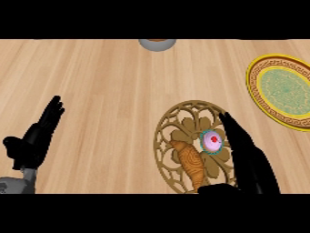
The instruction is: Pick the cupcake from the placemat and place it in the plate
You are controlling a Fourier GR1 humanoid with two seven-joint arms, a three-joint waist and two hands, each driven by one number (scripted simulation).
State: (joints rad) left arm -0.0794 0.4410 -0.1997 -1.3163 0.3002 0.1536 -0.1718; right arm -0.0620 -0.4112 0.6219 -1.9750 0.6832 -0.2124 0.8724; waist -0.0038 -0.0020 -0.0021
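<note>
A cupcake [212, 141] with pink icing, a red dot and a teal wrapper sits on the round tan openwork placemat [177, 116] at lower centre right. A brown croissant [191, 164] lies on the mat just left of it. My right hand [251, 159] is open with straight fingers right beside the cupcake, on its right side, over the mat's edge. The plate [288, 91], yellow-rimmed with a green centre, lies at the far right, beyond the mat. My left hand [36, 139] rests open at the lower left, away from everything.
A grey round object [158, 44] shows partly at the top edge, centre. Bare wooden counter [110, 91] stretches between my left hand and the placemat and up toward the far edge.
</note>
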